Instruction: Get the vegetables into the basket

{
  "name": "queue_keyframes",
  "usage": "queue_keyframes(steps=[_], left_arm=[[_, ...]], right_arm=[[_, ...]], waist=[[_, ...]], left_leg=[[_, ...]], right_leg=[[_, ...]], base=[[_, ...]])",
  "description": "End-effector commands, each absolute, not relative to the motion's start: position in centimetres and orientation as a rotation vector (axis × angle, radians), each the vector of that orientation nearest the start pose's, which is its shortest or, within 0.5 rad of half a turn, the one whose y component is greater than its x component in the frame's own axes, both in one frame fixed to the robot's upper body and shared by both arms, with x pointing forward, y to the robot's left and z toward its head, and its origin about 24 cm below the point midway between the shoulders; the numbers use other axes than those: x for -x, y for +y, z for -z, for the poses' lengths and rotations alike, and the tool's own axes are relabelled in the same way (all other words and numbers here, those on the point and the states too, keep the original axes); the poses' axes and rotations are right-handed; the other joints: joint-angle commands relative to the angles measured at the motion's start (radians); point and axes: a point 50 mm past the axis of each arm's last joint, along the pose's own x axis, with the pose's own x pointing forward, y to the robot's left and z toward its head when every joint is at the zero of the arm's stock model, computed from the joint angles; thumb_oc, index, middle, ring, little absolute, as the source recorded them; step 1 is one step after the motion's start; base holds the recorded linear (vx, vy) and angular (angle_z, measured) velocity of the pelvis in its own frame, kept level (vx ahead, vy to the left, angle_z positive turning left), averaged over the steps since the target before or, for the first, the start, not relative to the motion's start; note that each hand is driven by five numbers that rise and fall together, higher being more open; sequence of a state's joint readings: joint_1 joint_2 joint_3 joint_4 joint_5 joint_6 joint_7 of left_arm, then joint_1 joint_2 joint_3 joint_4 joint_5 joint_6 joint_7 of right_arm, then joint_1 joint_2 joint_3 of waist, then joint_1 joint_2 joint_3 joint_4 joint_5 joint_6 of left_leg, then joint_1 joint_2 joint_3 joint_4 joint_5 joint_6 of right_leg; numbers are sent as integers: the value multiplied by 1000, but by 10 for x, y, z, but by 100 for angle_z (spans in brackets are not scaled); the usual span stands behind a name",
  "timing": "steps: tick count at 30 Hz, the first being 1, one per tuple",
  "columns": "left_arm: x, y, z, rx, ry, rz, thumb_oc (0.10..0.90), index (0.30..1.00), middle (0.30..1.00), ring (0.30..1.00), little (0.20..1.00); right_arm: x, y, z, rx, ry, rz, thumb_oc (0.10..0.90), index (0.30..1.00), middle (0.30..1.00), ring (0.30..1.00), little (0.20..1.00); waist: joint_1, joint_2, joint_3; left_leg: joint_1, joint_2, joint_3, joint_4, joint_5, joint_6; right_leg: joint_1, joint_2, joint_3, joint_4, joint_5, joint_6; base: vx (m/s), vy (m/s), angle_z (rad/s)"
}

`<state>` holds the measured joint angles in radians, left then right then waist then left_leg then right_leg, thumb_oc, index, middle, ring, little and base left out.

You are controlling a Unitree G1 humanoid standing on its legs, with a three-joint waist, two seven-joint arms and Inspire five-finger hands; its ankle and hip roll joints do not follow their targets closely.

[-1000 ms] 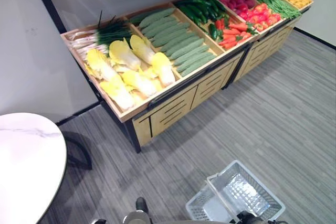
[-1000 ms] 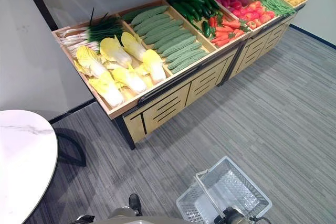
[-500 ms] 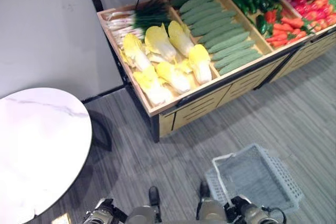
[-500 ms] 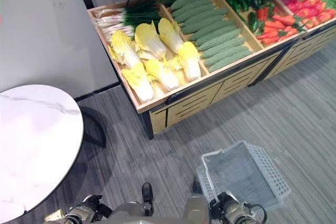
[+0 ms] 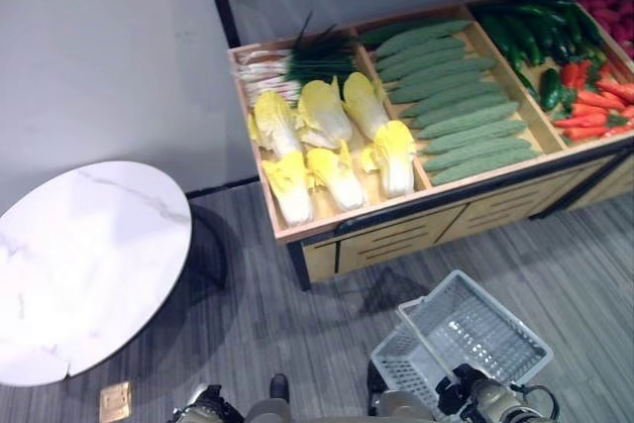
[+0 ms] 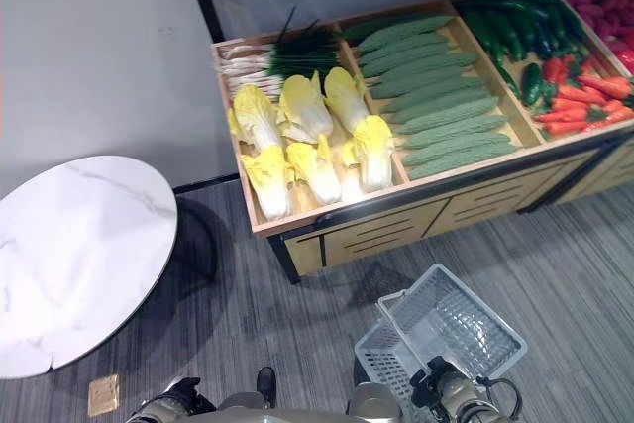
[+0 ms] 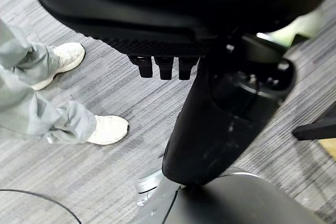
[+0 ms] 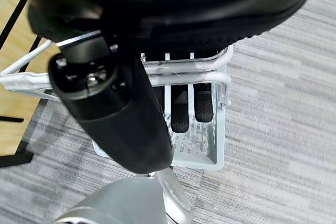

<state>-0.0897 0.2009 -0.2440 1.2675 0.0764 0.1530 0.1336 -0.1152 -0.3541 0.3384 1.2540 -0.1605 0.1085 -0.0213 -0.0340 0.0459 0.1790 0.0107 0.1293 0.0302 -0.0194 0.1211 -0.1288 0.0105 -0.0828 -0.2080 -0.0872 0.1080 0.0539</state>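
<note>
Basket [image 6: 443, 329] hangs low at my right side over the grey floor [image 6: 248, 314], light grey-blue plastic, nothing in it; my right hand [image 8: 181, 106] has its fingers curled round the basket's handle [image 8: 173, 77], as the right wrist view shows. My left hand [image 7: 163, 66] hangs at my left side with fingers open, grasping nothing. Vegetables lie on the wooden stand [image 5: 396, 235] ahead of me: cabbages [image 5: 332, 141] in the near left bin, spring onions [image 5: 292, 61] behind them, cucumbers [image 5: 456, 106] in the next bin, peppers and carrots [image 5: 589, 101] further right. I see a round white table [image 5: 84, 264] on my left; a person's shoes [image 7: 107, 129] show in the left wrist view.
</note>
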Motion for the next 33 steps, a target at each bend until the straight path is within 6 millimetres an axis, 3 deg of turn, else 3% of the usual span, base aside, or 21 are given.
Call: queue_keyframes(steps=[1, 5, 6, 7, 8, 12, 13, 15, 19, 22, 24, 25, 27, 28, 29, 33], left_arm=[[-127, 214, 157, -484, 1211, -23, 900, 1000, 1000, 1000, 1000], [-141, 206, 150, -440, 1108, -15, 900, 1000, 1000, 1000, 1000], [-171, 200, 124, -313, 879, -16, 900, 1000, 1000, 1000, 1000], [-170, 200, 124, -313, 881, -16, 900, 1000, 1000, 1000, 1000], [-185, 198, 98, -220, 714, 3, 900, 1000, 1000, 1000, 1000], [-194, 207, 56, -136, 514, 2, 900, 1000, 1000, 1000, 1000], [-201, 206, 36, -94, 418, -2, 900, 1000, 1000, 1000, 1000], [-204, 206, 26, -74, 375, -6, 900, 1000, 1000, 1000, 1000], [-224, 195, -31, 45, 104, 21, 900, 1000, 1000, 1000, 1000], [-227, 191, -38, 84, 73, 28, 900, 1000, 1000, 1000, 1000], [-243, 175, -76, 147, -96, 79, 900, 1000, 1000, 1000, 1000], [-244, 175, -76, 147, -97, 79, 900, 1000, 1000, 1000, 1000], [-254, 163, -109, 147, -237, 139, 900, 1000, 1000, 1000, 1000], [-255, 163, -109, 146, -240, 139, 900, 1000, 1000, 1000, 1000], [-265, 151, -127, 141, -309, 183, 900, 1000, 1000, 1000, 1000], [-281, 134, -150, 117, -390, 238, 900, 1000, 1000, 1000, 1000]], right_arm=[[-107, -271, 149, 746, 1321, -140, 400, 300, 300, 300, 300], [-105, -275, 148, 746, 1322, -123, 400, 300, 300, 300, 300], [-108, -281, 145, 730, 1301, -86, 400, 300, 300, 300, 300], [-107, -281, 145, 730, 1302, -87, 400, 300, 300, 300, 300], [-109, -284, 143, 723, 1286, -76, 400, 300, 300, 300, 300], [-110, -288, 141, 717, 1283, -82, 400, 300, 300, 300, 300], [-110, -287, 141, 720, 1282, -96, 400, 300, 300, 300, 300], [-110, -286, 141, 718, 1281, -101, 400, 300, 300, 300, 300], [-114, -279, 143, 720, 1269, -130, 400, 300, 300, 300, 300], [-114, -278, 143, 722, 1271, -136, 400, 300, 300, 300, 300], [-118, -270, 145, 744, 1268, -171, 400, 300, 300, 300, 300], [-118, -270, 145, 743, 1268, -171, 400, 300, 300, 300, 300], [-121, -266, 146, 762, 1261, -196, 400, 300, 300, 300, 300], [-121, -266, 146, 761, 1259, -195, 400, 300, 300, 300, 300], [-123, -263, 146, 777, 1257, -209, 400, 300, 300, 300, 300], [-129, -260, 146, 808, 1249, -230, 400, 300, 300, 300, 300]], waist=[[11, -55, -8], [19, -49, -14], [25, -46, -7], [24, -47, -8], [31, -46, -2], [41, -53, -2], [44, -57, -5], [45, -58, -6], [46, -63, -13], [45, -63, -14], [35, -64, -24], [36, -64, -23], [24, -63, -35], [25, -66, -32], [12, -62, -45], [-7, -58, -54]], left_leg=[[55, -16, 37, 37, -88, 2], [71, -13, 35, 22, -92, 3], [77, -10, 23, 10, -91, 5], [78, -10, 23, 10, -92, 5], [81, -10, 15, 2, -90, 6], [96, -12, 10, -13, -95, 7], [102, -15, 13, -22, -97, 9], [106, -15, 17, -26, -98, 9], [126, -18, 25, -48, -99, 11], [131, -19, 28, -51, -100, 11], [146, -19, 39, -56, -107, 12], [146, -19, 39, -56, -107, 12], [155, -18, 48, -60, -111, 10], [148, -20, 48, -58, -100, 11], [157, -16, 56, -62, -111, 8], [158, -16, 67, -64, -103, 6]], right_leg=[[-28, -83, 79, 110, -54, 79], [-12, -78, 72, 103, -58, 78], [-7, -79, 61, 104, -59, 79], [-6, -79, 61, 104, -59, 79], [-2, -81, 54, 97, -54, 81], [9, -83, 52, 83, -45, 87], [11, -85, 56, 75, -37, 90], [12, -85, 56, 74, -36, 91], [13, -87, 67, 70, -27, 94], [13, -87, 70, 69, -26, 95], [17, -86, 81, 64, -24, 95], [18, -86, 82, 64, -24, 95], [23, -84, 89, 60, -25, 95], [15, -86, 91, 63, -16, 93], [23, -81, 95, 58, -25, 95], [17, -80, 106, 56, -15, 93]], base=[[6, -69, 41], [-12, -29, 16], [-36, 0, 18], [-67, 13, 22], [-37, 18, 36], [-12, 19, 12], [-1, 32, -5], [-6, 29, -5], [0, 35, -5], [4, 23, -1], [10, 34, -7], [16, 14, -15], [1, 8, -17], [16, 16, -12], [-31, 2, -7], [16, 2, -8]])
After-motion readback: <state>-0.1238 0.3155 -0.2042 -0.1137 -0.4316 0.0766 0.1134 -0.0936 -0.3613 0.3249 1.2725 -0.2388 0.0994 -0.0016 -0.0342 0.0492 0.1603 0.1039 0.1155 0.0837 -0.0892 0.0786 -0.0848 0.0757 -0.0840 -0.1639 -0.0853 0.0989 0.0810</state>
